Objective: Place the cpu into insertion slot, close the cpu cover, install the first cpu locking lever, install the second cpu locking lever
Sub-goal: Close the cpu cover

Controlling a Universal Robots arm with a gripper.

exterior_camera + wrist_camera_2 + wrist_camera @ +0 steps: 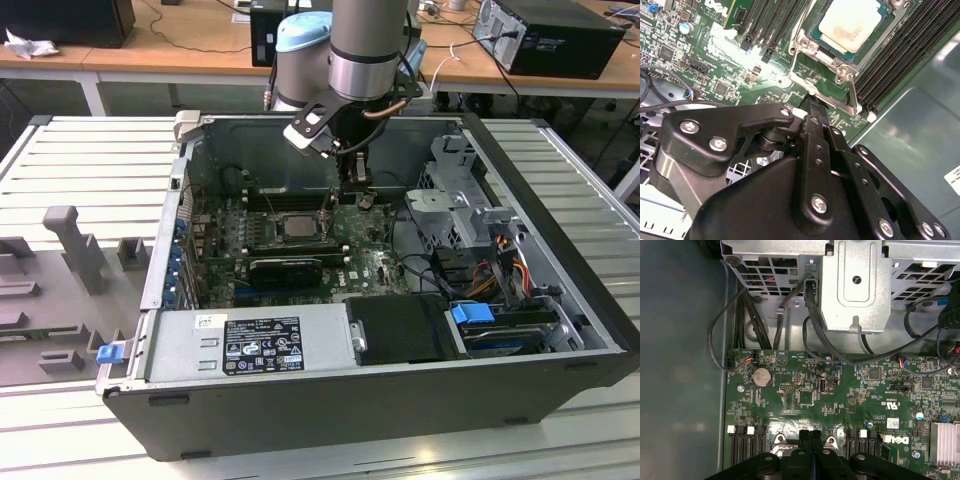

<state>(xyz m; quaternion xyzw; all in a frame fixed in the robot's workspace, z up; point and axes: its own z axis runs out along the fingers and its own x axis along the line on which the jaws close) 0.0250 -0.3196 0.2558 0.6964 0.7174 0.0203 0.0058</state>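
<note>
Gripper (813, 106) closed tight, nothing gripped — tip beside cpu cover (807, 46), cpu (850, 22) seated inside

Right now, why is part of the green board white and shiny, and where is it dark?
In the second wrist view, glare washes a patch of the green board white and the cpu top gleams pale; in the first wrist view, the gripper looks dark; in the exterior view, the computer case is shaded inside.
</note>
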